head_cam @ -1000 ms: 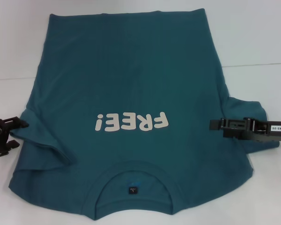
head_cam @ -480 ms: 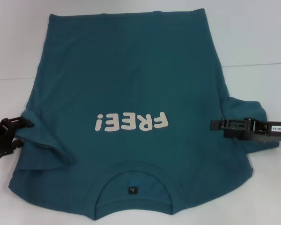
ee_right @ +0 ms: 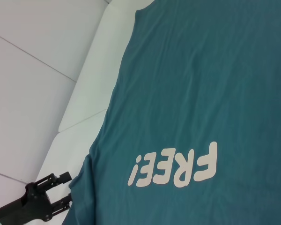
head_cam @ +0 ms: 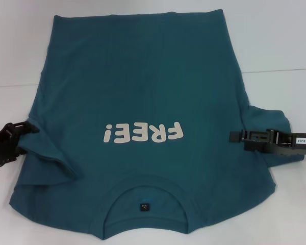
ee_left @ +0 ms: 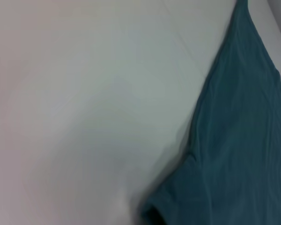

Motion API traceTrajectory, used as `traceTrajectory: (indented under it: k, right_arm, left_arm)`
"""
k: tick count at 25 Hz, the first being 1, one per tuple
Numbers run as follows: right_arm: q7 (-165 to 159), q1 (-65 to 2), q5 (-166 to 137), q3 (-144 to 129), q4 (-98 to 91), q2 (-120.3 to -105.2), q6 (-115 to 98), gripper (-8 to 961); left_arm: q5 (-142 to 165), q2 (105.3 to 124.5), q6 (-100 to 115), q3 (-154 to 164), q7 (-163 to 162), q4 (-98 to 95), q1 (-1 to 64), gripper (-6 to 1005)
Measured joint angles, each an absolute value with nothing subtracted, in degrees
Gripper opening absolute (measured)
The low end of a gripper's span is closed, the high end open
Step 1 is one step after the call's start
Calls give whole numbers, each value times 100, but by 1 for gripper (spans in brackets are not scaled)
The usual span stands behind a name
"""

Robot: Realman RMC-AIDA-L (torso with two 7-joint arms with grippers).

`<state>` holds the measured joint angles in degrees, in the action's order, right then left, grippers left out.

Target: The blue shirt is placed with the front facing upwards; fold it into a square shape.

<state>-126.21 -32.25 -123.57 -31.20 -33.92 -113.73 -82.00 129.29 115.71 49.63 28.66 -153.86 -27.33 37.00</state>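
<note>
The blue shirt (head_cam: pixel 143 97) lies flat on the white table (head_cam: pixel 280 46), front up, white "FREE!" lettering (head_cam: pixel 143 133) showing and the collar (head_cam: pixel 145 204) at the near edge. My left gripper (head_cam: pixel 23 140) is open at the edge of the shirt's left sleeve (head_cam: pixel 46 158); it also shows in the right wrist view (ee_right: pixel 65 190), fingers apart beside the sleeve hem. My right gripper (head_cam: pixel 235 135) hovers low over the shirt's right side, next to the right sleeve (head_cam: pixel 268 117). The left wrist view shows the sleeve edge (ee_left: pixel 234 154) against the table.
The white table surface surrounds the shirt on the left, right and far side. A seam line in the table (head_cam: pixel 280 70) runs across behind the shirt's right side.
My left gripper has moved a little right, at the left sleeve edge. The right gripper has not moved, and the shirt's left sleeve has shifted slightly right.
</note>
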Motion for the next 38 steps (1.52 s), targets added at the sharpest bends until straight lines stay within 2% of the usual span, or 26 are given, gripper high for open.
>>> traceTrajectory:
  k: [12,21,23,34,38]
  right_arm:
    - [-12621,-3196,-12357,-3120,-3392,-11373,-8198,908]
    - [-12621,-3182,-12357,-3106,-3392,-11367,-8205,908]
    - [-12621,-3181,-12355,-3098,-3392,-11366,-8208,908]
    - [-12621,-3173,-12348,-3060,-3349,-11364,-8209,908]
    - [-12621,-3173,-12348,-3051,-3349,-11364,-8209,908]
  left_arm:
    - [12929,11564,4782,2874,-15310,-2727,3855,683]
    - [13052,11491,4824,3076,-15301,-2722,3881,682]
    - [13053,11486,4832,3088,-15299,-2736,3888,511]
    - [12995,11561,4900,3068,-15183,-2884,3850,274]
    - [12834,11568,4967,3078,-15028,-2890,3872,122]
